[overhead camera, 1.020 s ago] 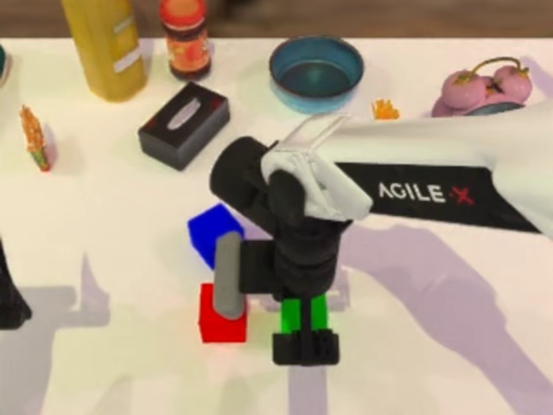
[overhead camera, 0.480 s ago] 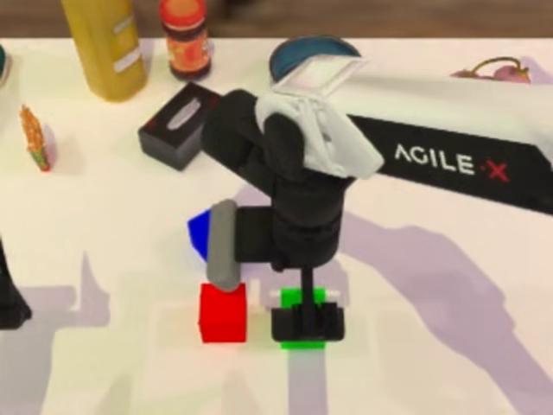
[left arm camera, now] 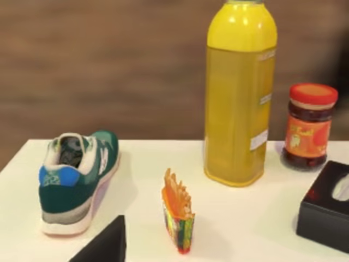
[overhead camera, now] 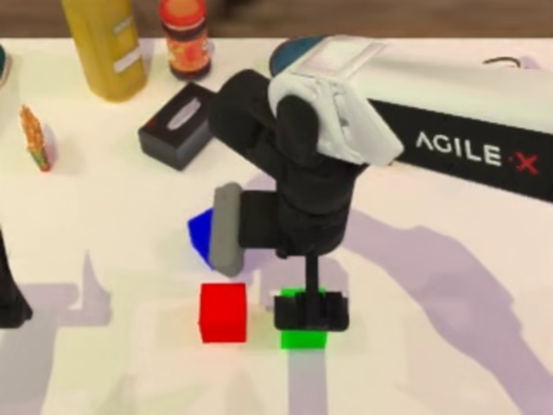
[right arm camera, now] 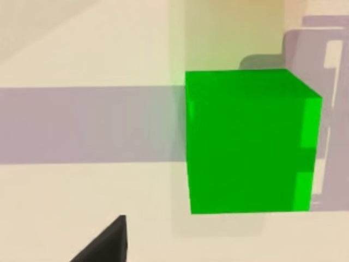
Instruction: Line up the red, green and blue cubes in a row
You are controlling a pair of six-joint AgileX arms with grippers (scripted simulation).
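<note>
The red cube [overhead camera: 223, 313] sits on the table near the front. The green cube [overhead camera: 304, 338] stands just to its right with a small gap between them, partly under my right gripper [overhead camera: 311, 312]. That gripper hovers above the green cube, open and holding nothing. In the right wrist view the green cube [right arm camera: 248, 142] rests free on the table, apart from the one dark fingertip [right arm camera: 112, 240] that shows. The blue cube [overhead camera: 200, 235] lies behind the red one, mostly hidden by the right arm. My left arm [overhead camera: 9, 298] is parked at the table's left edge.
Along the back stand a yellow bottle [overhead camera: 104, 43], a red-lidded jar [overhead camera: 185, 36], a black tissue box [overhead camera: 177, 125] and a blue bowl [overhead camera: 289, 54] mostly under the right arm. A fries carton [overhead camera: 36, 138] is at the left. A green shoe [left arm camera: 76, 180] shows in the left wrist view.
My right gripper has let go of the green cube and risen, drawing back a little from the front. The green cube stays on the table beside the red one.
</note>
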